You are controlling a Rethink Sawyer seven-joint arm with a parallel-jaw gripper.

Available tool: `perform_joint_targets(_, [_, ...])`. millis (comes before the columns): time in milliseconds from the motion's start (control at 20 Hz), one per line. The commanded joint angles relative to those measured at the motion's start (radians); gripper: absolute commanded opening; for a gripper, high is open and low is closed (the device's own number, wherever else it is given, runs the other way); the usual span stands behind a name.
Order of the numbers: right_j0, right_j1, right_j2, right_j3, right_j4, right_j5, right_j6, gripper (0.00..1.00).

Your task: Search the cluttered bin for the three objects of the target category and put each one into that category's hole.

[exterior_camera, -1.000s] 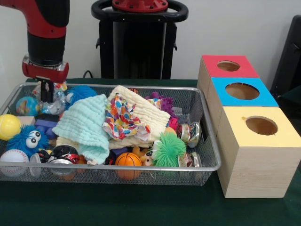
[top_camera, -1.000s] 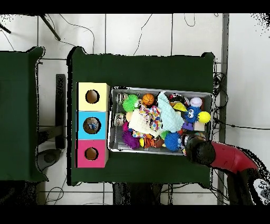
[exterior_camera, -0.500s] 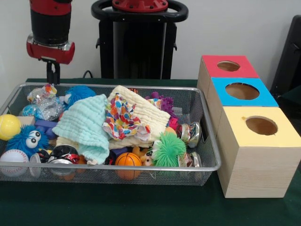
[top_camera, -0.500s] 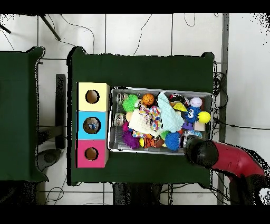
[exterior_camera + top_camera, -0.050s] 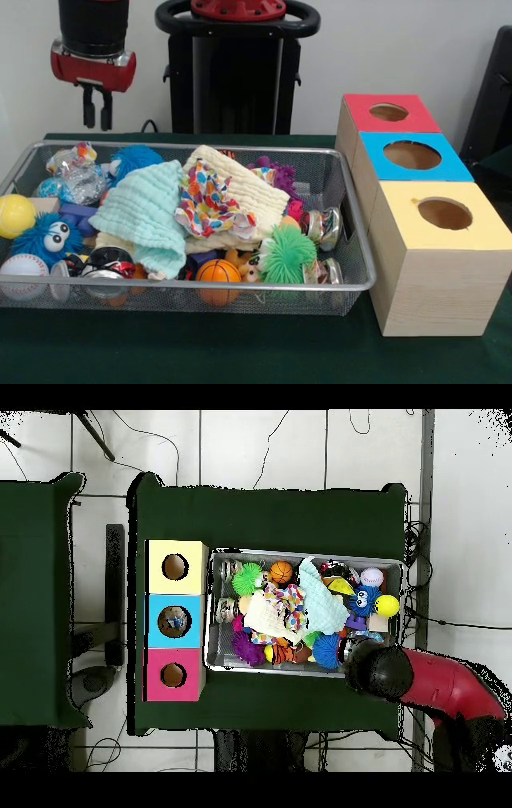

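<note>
My gripper [image 5: 96,110] hangs above the far left corner of the wire bin [image 5: 240,284], well over the toys. Its two fingers stand slightly apart and nothing is between them. Below it lies a crinkly foil bundle [image 5: 74,172]. The bin also holds a mint cloth [image 5: 144,212], a cream cloth [image 5: 248,192], a colourful patterned cloth [image 5: 206,200], a yellow ball [image 5: 14,214], a baseball [image 5: 22,270], a small basketball [image 5: 218,272], fuzzy blue [image 5: 46,236] and green [image 5: 286,254] toys and shiny bells [image 5: 324,226]. In the overhead view the arm's end [image 5: 378,672] covers the gripper.
Three wooden boxes with round holes stand in a row beside the bin: red-topped [image 5: 356,112], blue-topped [image 5: 376,164], yellow-topped [image 5: 480,228]. From overhead something shows inside the blue box's hole [image 5: 174,622]. Green cloth covers the table [image 5: 240,352].
The gripper has risen out of the bin's far left corner, off the foil bundle, and shifted slightly right. It carries nothing; the bundle stays in the bin.
</note>
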Motion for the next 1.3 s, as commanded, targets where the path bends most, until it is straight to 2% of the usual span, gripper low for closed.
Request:
perform_joint_targets(50, [0.033,0.042,0.033,-0.005,-0.099,-0.076,-0.004,1.0])
perform_joint_targets(500, [0.066,0.061,-0.019,-0.01,-0.159,-0.121,0.05,1.0])
perform_joint_targets(650, [0.108,0.095,-0.087,-0.051,-0.238,-0.124,0.057,1.0])
perform_joint_targets(1000, [0.145,0.121,-0.168,-0.098,-0.328,-0.106,0.065,1.0])
perform_joint_targets(1100, [0.163,0.145,-0.191,-0.114,-0.353,-0.12,0.089,1.0])
perform_joint_targets(1300, [0.231,0.237,-0.273,-0.192,-0.422,-0.189,0.194,1.0])
